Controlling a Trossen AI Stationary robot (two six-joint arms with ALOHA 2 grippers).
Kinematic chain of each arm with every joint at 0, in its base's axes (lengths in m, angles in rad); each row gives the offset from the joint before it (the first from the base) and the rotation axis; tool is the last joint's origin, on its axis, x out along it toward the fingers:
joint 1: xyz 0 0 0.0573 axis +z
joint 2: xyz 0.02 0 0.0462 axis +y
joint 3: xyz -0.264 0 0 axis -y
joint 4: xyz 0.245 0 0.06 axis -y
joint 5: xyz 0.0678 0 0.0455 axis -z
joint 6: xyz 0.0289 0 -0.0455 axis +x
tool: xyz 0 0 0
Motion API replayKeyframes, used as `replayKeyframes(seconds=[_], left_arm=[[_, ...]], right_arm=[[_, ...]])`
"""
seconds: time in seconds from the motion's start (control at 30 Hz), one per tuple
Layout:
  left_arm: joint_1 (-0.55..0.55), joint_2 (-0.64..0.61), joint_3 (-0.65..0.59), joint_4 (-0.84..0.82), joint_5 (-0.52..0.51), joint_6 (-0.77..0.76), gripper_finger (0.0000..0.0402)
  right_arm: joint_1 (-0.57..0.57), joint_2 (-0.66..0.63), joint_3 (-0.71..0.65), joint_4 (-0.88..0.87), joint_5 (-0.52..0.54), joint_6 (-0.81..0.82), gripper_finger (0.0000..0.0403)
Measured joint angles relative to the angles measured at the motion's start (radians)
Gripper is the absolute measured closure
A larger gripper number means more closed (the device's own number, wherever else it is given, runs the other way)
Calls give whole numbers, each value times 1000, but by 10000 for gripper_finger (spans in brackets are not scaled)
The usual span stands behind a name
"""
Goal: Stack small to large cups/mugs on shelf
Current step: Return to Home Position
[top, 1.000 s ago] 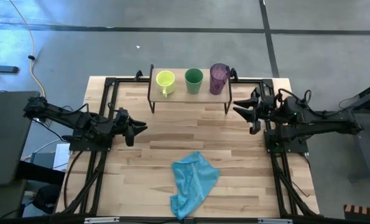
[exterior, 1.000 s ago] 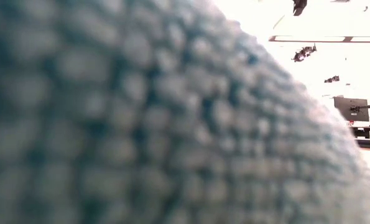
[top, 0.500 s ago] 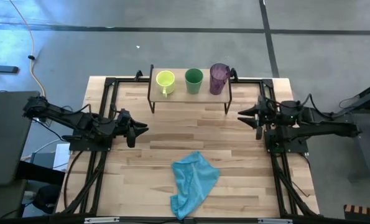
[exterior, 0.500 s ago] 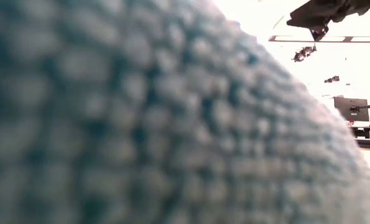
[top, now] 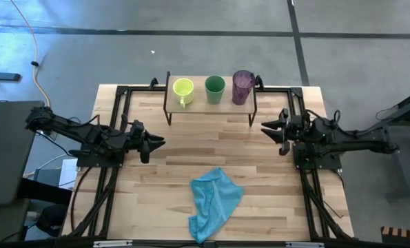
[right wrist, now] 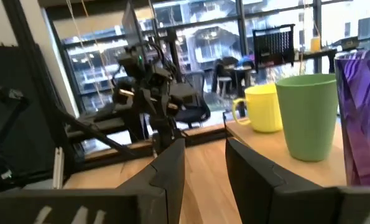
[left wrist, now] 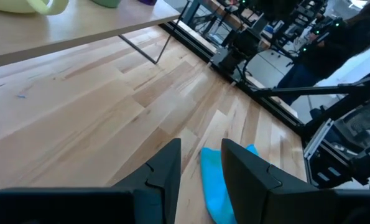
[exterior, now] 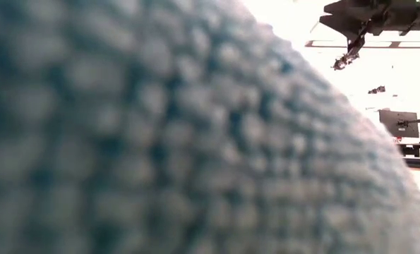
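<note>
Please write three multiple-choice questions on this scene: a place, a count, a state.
1. How many cups stand on the shelf? A) one B) two C) three
2. Where does the blue cloth lie? A) on the shelf B) on the tabletop before the shelf C) inside a cup
3. The right gripper is: A) open, empty B) shut on a cup C) shut on the cloth

Answers: C, yellow mug, green cup, purple cup in a row; B, it lies on the planks apart from the shelf; A, its fingers show a gap holding nothing.
</note>
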Motion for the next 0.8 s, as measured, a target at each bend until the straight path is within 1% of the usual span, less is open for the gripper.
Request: replayKeyframes(seconds=[0.17, 0.23, 0.43, 0.53, 0.8], left_arm=[[0, 0, 0, 0, 0, 0, 298], [0, 0, 0, 0, 0, -1, 298], [0, 0, 0, 0, 0, -26, 298], [0, 0, 0, 0, 0, -34, 298], [0, 0, 0, 0, 0, -51, 298]], right_arm=[[0, -31, -60, 22, -2, 13, 295], [0, -40, -95, 59, -8, 32, 295], [0, -46, -229, 345, -9, 33, 295], [0, -46, -276, 439, -4, 33, 295], [0, -45, -273, 438, 0, 6, 295]])
